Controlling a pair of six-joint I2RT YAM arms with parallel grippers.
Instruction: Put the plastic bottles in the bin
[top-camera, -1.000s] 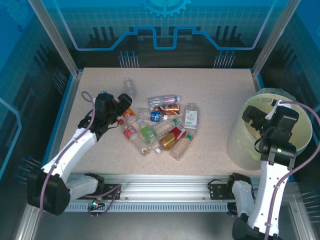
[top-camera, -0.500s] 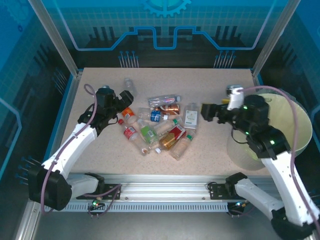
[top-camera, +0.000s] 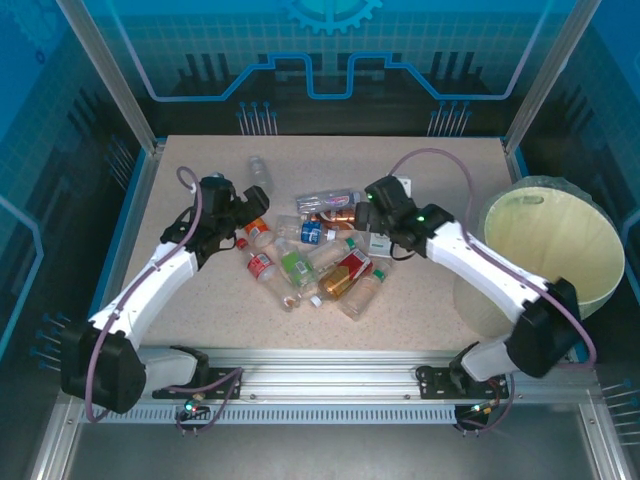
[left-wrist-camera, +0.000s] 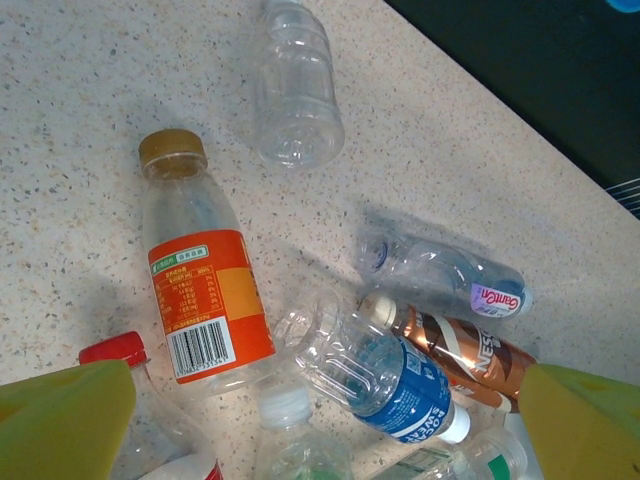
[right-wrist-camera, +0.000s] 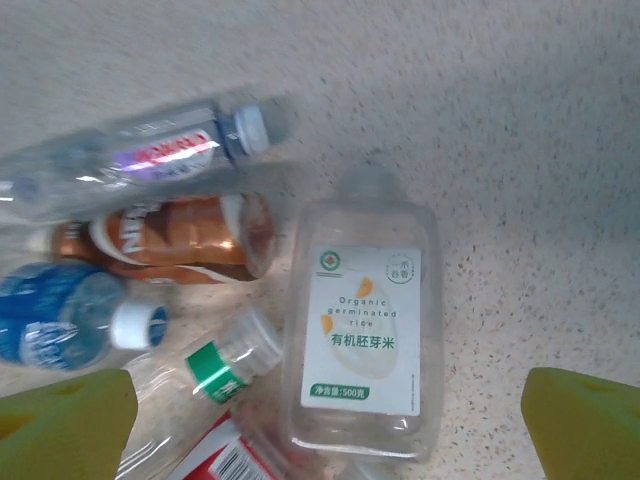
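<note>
Wide and empty, the right end effector (right-wrist-camera: 325, 425) had swung from above the bin (top-camera: 545, 250) to the plastic bottles (top-camera: 320, 255) heaped mid-tabletop (top-camera: 430, 165), likely starting another pick. The left end effector (left-wrist-camera: 325, 425), also wide, hovered over the orange-labelled bottle (left-wrist-camera: 205, 300).

The white-and-black left arm (top-camera: 150, 285) reaches forward; its black two-finger left hand (top-camera: 243, 207) stands spread wide, holding nothing. The white-and-black right arm (top-camera: 480, 265) stretches inward, leftward; the right hand (top-camera: 372, 205) likewise empty, yellow-green fingers (right-wrist-camera: 65, 420) wide apart.

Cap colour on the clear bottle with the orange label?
A mustard-brown screw cap on the clear orange-labelled plastic bottle; shows best in the left wrist view.
</note>
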